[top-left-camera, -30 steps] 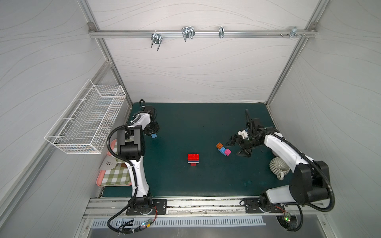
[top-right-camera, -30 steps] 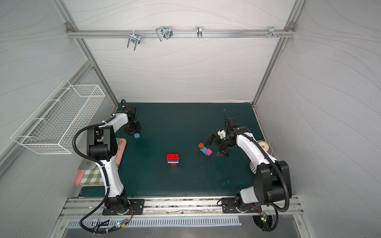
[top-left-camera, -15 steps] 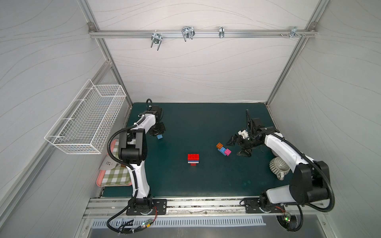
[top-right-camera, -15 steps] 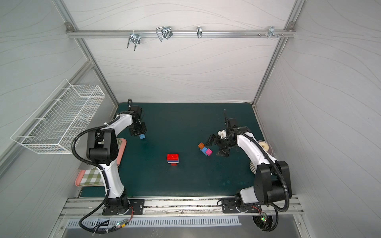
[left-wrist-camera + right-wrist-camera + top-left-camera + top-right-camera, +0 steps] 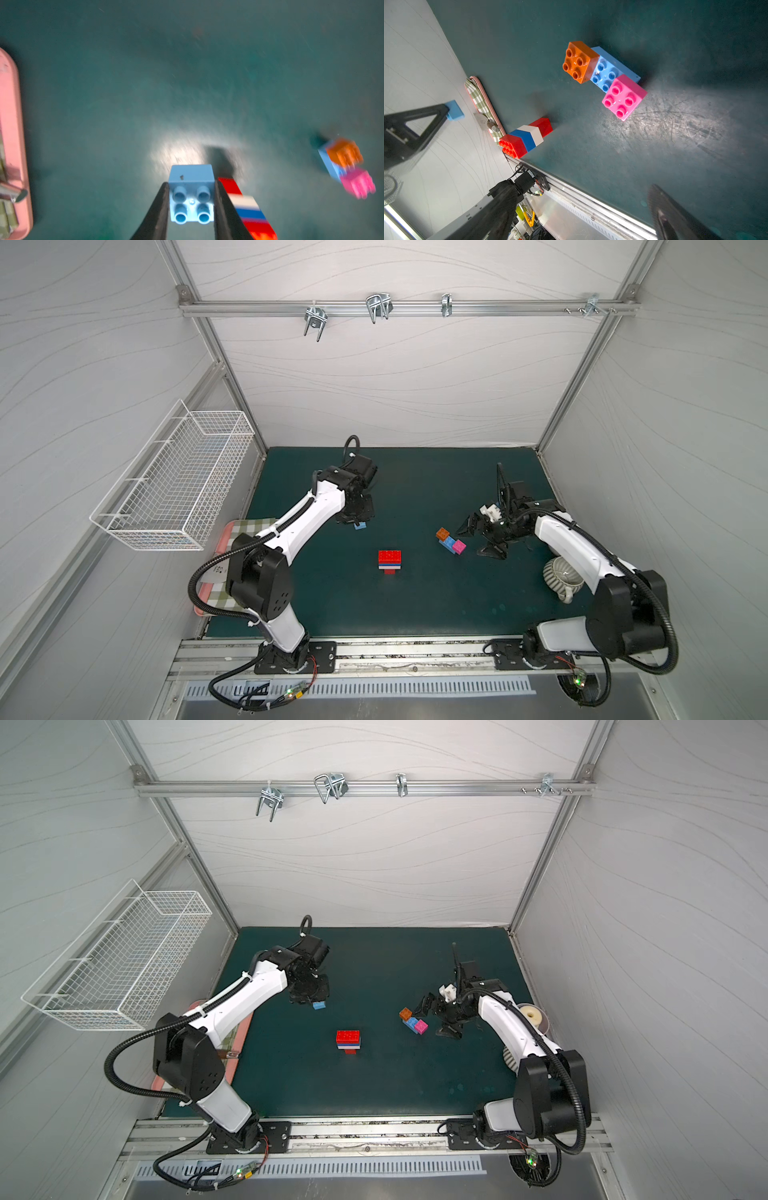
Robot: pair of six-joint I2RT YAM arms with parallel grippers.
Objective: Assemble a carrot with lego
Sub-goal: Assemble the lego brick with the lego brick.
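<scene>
My left gripper (image 5: 191,184) is shut on a small light-blue lego brick (image 5: 191,199), held well above the green mat; in both top views this brick (image 5: 360,525) (image 5: 319,1005) hangs left of centre under the left gripper (image 5: 356,517). The partly built carrot (image 5: 390,561) (image 5: 348,1041) lies mid-mat: red, blue, white and a narrow red tip (image 5: 527,137). To its right lies a blue brick topped by an orange (image 5: 579,61) and a pink brick (image 5: 624,96). My right gripper (image 5: 480,538) (image 5: 437,1018) stands open and empty beside that cluster (image 5: 451,541).
A white wire basket (image 5: 174,489) hangs on the left wall. A pink tray (image 5: 208,597) (image 5: 12,124) with a checked cloth sits at the mat's left edge. A ribbed grey cup (image 5: 561,576) stands under the right arm. The metal front rail (image 5: 591,205) borders the mat.
My left arm has swung from the back-left corner toward the middle of the mat, carrying the blue brick. The right arm and the other bricks have stayed put.
</scene>
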